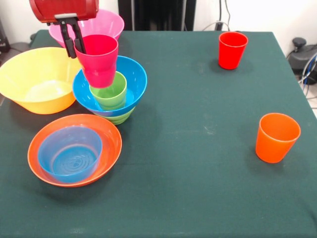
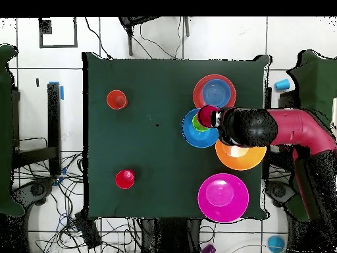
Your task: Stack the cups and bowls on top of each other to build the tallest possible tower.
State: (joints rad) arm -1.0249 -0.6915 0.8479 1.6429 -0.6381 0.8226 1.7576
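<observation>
Hand clamped on glossy ribbed magenta cup, above green cup nested in blue bowl, worktop's ten o'clock. Four cups, six bowls.

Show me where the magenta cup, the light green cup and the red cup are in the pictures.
magenta cup (image 1: pixel 100 67), front view, on its ribbed side wall.
light green cup (image 1: pixel 110 94), front view, on its outer wall below the rim.
red cup (image 1: pixel 232 52), front view, on its side wall.
</observation>
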